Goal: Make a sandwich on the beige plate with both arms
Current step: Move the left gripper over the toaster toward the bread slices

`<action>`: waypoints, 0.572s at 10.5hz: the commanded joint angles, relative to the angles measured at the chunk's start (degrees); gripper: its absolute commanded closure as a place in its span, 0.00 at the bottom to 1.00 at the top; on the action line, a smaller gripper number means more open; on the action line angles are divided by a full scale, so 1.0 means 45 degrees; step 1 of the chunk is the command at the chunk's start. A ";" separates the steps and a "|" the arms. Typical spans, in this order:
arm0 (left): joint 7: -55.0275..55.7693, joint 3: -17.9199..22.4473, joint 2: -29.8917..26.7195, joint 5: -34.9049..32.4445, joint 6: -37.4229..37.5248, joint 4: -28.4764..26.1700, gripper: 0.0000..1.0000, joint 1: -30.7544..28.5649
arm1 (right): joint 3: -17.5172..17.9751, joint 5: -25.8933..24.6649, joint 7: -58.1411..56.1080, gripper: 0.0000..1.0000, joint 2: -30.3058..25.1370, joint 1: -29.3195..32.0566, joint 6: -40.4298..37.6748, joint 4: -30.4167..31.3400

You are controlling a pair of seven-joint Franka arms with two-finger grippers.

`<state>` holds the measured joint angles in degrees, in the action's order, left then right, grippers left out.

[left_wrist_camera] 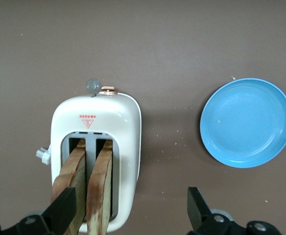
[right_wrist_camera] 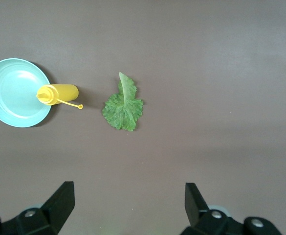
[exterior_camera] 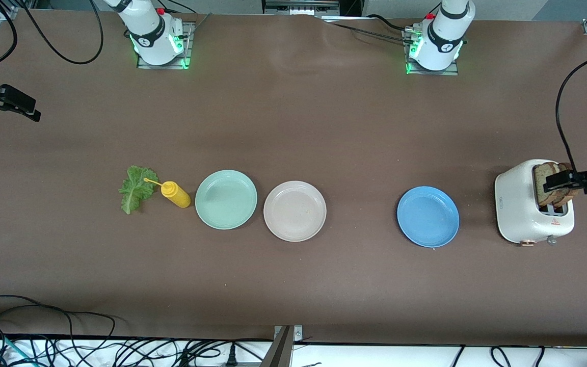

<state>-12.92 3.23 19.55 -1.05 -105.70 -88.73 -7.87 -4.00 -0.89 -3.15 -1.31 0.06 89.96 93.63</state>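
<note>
Over at the left arm's end of the desk, the left claw hangs wide open right above the white toaster, holding nothing. Two bread slices stand upright in the slots, tops poking out. One finger sits just beside the outer slice, the other is way out over bare desk, so it's not lined up on a single slice yet.

My guess on the bread: light, fairly stiff if it's toasted, but crumbly, and the crust is the firm bit. I'd pinch one slice across its flat faces near the top edge and pull straight up so it doesn't snag the slot. Squeeze gently, or it'll dent or tear.

The right claw hangs over the right arm's end of the desk, also spread open and empty. Its wrist view shows the lettuce leaf lying flat, with a yellow mustard bottle on its side just beside it and a mint-green plate next along. The leaf looks thin, floppy and super light, so it'll probably droop. I'd grab along the thicker middle rib or the stem end.

The beige plate sits mid-desk between the mint-green one and a blue plate, with nothing on it. No sandwich exists yet.
</note>
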 commanded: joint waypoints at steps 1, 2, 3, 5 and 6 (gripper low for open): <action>-0.1049 -0.0073 -0.0125 0.0329 -0.0845 -0.0828 0.00 -0.0242 | -0.0009 0.0197 0.0055 0.00 -0.0021 0.0025 -0.0127 -0.0103; -0.1499 -0.0073 -0.0125 0.0486 -0.0866 -0.0965 0.00 -0.0418 | -0.0009 0.0197 0.0055 0.00 -0.0021 0.0025 -0.0108 -0.0103; -0.1775 -0.0073 -0.0183 0.0527 -0.1078 -0.1256 0.00 -0.0458 | -0.0009 0.0197 0.0055 0.00 -0.0021 0.0025 -0.0127 -0.0103; -0.2088 -0.0073 -0.0223 0.0508 -0.1120 -0.1434 0.00 -0.0576 | -0.0009 0.0197 0.0055 0.00 -0.0021 0.0025 -0.0127 -0.0122; -0.2225 -0.0073 -0.0242 0.0507 -0.1139 -0.1532 0.00 -0.0750 | -0.0009 0.0197 0.0075 0.00 -0.0021 0.0025 -0.0127 -0.0103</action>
<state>-20.22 3.22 19.95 -0.18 -109.71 -93.57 -10.06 -4.00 -0.88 -3.15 -1.31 0.06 89.95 93.63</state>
